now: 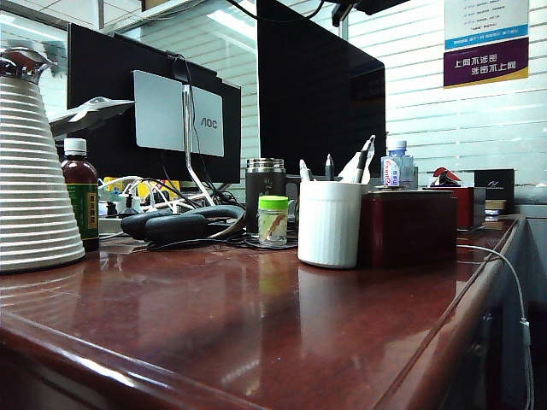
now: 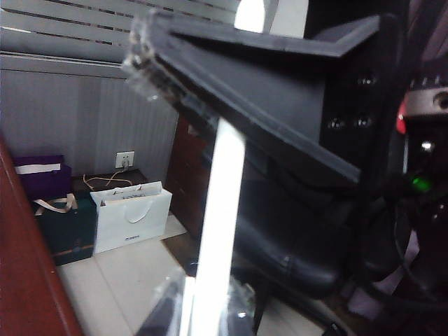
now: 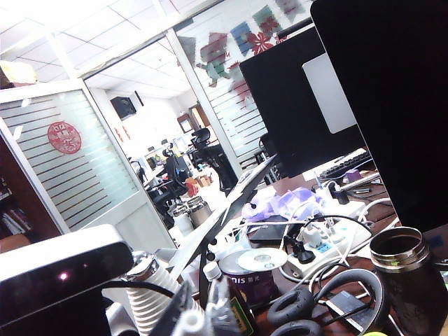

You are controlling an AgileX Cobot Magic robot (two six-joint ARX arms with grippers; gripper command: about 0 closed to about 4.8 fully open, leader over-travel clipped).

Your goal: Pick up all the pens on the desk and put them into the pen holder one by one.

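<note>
Desk [image 1: 214,342], pen holder [image 1: 329,224], AOC monitor [image 1: 179,113]; shut claws [image 2: 183,178] aloft

We read "AOC" on the grey monitor back [image 1: 178,114]; the purple poster [image 1: 485,43] carries Chinese characters; the other labels are too small for us to read
</note>
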